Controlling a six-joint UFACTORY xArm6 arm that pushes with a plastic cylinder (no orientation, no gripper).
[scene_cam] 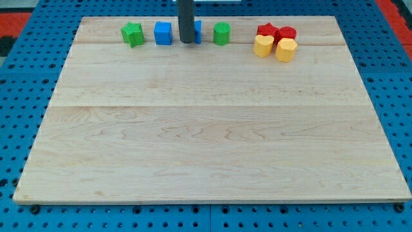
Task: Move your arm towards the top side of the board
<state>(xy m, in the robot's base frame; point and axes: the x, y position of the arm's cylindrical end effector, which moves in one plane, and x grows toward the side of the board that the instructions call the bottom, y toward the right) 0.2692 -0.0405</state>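
Note:
My rod comes down from the view's top and my tip (188, 41) rests near the board's top edge. It stands just in front of a blue block (197, 31) that it mostly hides. A blue cube (163, 33) lies to the tip's left, and a green star-shaped block (132, 33) lies further left. A green cylinder-like block (221, 33) lies to the tip's right.
A cluster sits at the top right: a red star-shaped block (266, 31), a red block (287, 33), a yellow heart-shaped block (262, 46) and a yellow block (286, 49). The wooden board (206, 129) lies on a blue pegboard table (19, 77).

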